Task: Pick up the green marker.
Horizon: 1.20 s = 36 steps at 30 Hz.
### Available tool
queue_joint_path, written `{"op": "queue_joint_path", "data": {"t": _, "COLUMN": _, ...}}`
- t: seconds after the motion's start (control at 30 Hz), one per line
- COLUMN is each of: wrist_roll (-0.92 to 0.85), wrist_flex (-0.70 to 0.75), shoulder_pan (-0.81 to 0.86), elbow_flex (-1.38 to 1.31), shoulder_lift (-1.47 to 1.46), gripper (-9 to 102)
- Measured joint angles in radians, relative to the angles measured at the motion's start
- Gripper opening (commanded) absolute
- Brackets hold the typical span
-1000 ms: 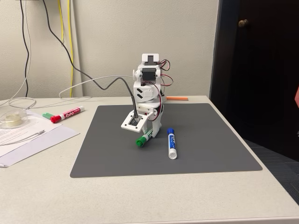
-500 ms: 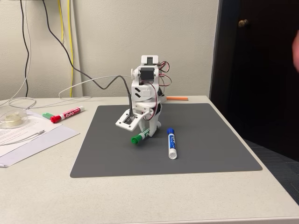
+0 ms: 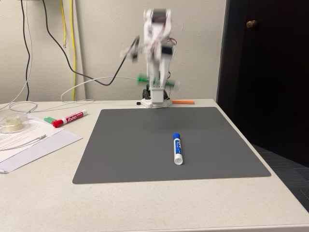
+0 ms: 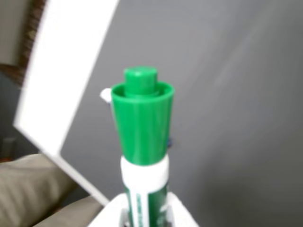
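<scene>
The white two-finger gripper (image 3: 155, 79) is raised high above the table, closed on the white-barrelled dry-erase marker with green cap and green print (image 4: 142, 142). In the wrist view the jaws clamp the barrel low in the picture, leaving the cap end free and pointing up and toward the camera. In the fixed view the green marker (image 3: 143, 78) lies roughly crosswise in the grip, its green ends showing either side of the arm — motion blur makes the exact tilt uncertain. Held near mid-barrel, the marker appears balanced, which suits a lift; the pick-up seems essentially done.

Surface: a dark grey rectangular mat (image 3: 125, 154) covers the middle of a pale beige table (image 3: 145, 208). A blue-capped white marker (image 3: 177, 148) lies on the mat, well apart from the arm. A red-capped white marker (image 3: 69, 118) rests off the mat to the left in the fixed view, beside white paper sheets (image 3: 29, 142).

Room: plain cream wall with black, white and yellow cables (image 3: 63, 43) hanging down — a dark door (image 3: 260, 67) at right.
</scene>
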Motion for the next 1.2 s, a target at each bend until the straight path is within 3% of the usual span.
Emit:
{"op": "queue_joint_path", "data": {"t": 0.17, "wrist_roll": 0.210, "wrist_flex": -0.046, "shoulder_pan": -0.021, "elbow_flex": 0.017, "shoulder_lift": 0.178, "gripper": 5}}
{"op": "queue_joint_path", "data": {"t": 0.4, "wrist_roll": 0.288, "wrist_flex": -0.100, "shoulder_pan": -0.023, "elbow_flex": 0.067, "shoulder_lift": 0.305, "gripper": 5}}
{"op": "queue_joint_path", "data": {"t": 0.57, "wrist_roll": 0.291, "wrist_flex": -0.290, "shoulder_pan": -0.018, "elbow_flex": 0.324, "shoulder_lift": 0.483, "gripper": 5}}
{"op": "queue_joint_path", "data": {"t": 0.8, "wrist_roll": 0.296, "wrist_flex": -0.577, "shoulder_pan": 0.023, "elbow_flex": 0.907, "shoulder_lift": 0.893, "gripper": 5}}
{"op": "queue_joint_path", "data": {"t": 1.0, "wrist_roll": 0.316, "wrist_flex": -0.703, "shoulder_pan": 0.058, "elbow_flex": 1.210, "shoulder_lift": 1.167, "gripper": 5}}
{"op": "queue_joint_path", "data": {"t": 1.2, "wrist_roll": 0.337, "wrist_flex": -0.764, "shoulder_pan": 0.086, "elbow_flex": 1.333, "shoulder_lift": 1.273, "gripper": 5}}
